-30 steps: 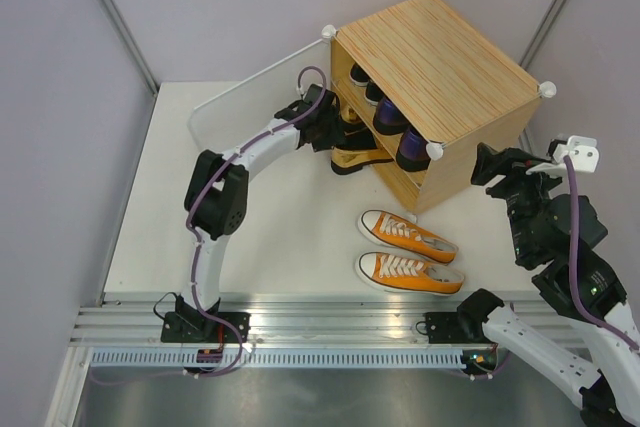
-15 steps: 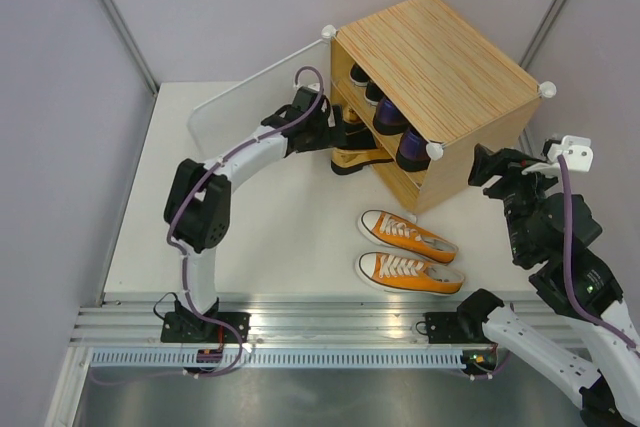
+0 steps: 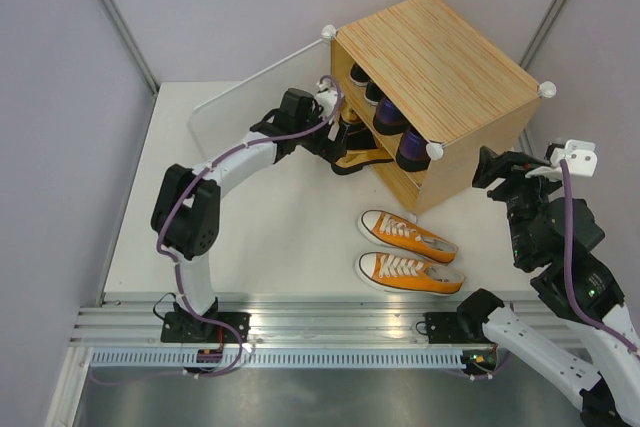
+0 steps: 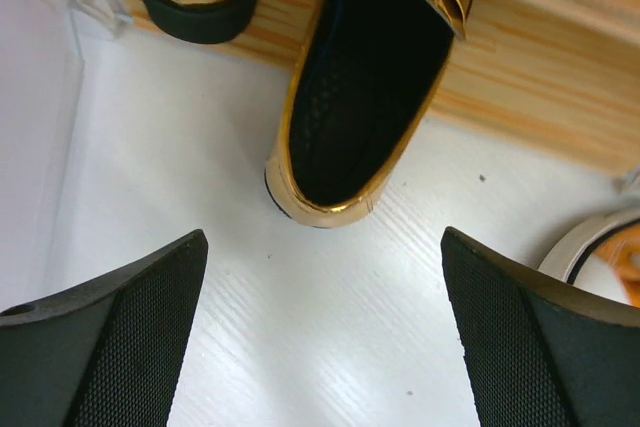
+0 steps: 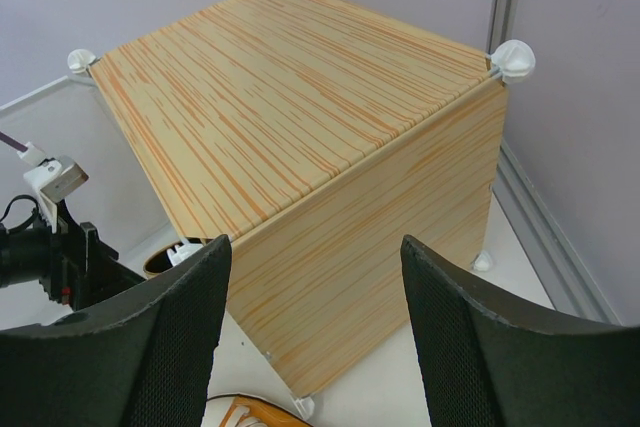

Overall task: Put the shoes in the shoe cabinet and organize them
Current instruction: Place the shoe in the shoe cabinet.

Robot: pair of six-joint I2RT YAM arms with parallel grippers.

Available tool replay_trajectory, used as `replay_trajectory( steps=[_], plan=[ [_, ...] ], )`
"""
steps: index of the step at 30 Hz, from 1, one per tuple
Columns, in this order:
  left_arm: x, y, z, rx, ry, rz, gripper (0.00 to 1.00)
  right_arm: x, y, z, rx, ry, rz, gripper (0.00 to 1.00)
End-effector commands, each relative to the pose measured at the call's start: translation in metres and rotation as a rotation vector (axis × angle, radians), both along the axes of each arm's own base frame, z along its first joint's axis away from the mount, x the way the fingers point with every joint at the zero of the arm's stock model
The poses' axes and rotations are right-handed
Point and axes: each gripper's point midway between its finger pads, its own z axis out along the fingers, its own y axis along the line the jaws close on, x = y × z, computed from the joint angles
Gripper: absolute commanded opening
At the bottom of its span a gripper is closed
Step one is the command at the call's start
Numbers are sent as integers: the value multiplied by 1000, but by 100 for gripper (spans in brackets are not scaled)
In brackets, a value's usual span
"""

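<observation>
Left end effector (image 4: 322,282) is spread wide and empty, with a gold pump (image 4: 360,97) just ahead, untouched. Right end effector (image 5: 315,282) is spread and empty, facing the shoe cabinet (image 5: 300,77).

Reaches far forward with left arm (image 3: 235,159), elbow bent out left, wrist angled down. Holds left gripper (image 4: 322,242) with jaws wide apart, gripping nothing. Holds right arm (image 3: 560,247) raised at right side, right gripper (image 5: 312,247) aimed forward, fingers spread, gripping nothing.

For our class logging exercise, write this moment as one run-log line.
left tool: open, empty | gold pump: toe in cabinet, heel outside | right tool: open, empty | orange sneakers: on table
</observation>
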Motion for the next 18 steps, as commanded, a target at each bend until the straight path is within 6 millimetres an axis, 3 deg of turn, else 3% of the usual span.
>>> replay_trajectory(
  steps=[1, 9, 13, 18],
  plan=[
    [0, -8, 15, 66, -196, -234, 100, -1, -6, 3, -10, -14, -31, 73],
    [-5, -26, -14, 60, -187, -403, 100, 0, -10, -2, -22, -9, -55, 73],
    [0, -29, -49, 100, -97, -426, 100, 1, -11, -4, -31, -5, -63, 73],
    [5, -34, -59, 93, -88, -437, 99, 4, -9, -4, -33, -8, -65, 73]
  ],
)
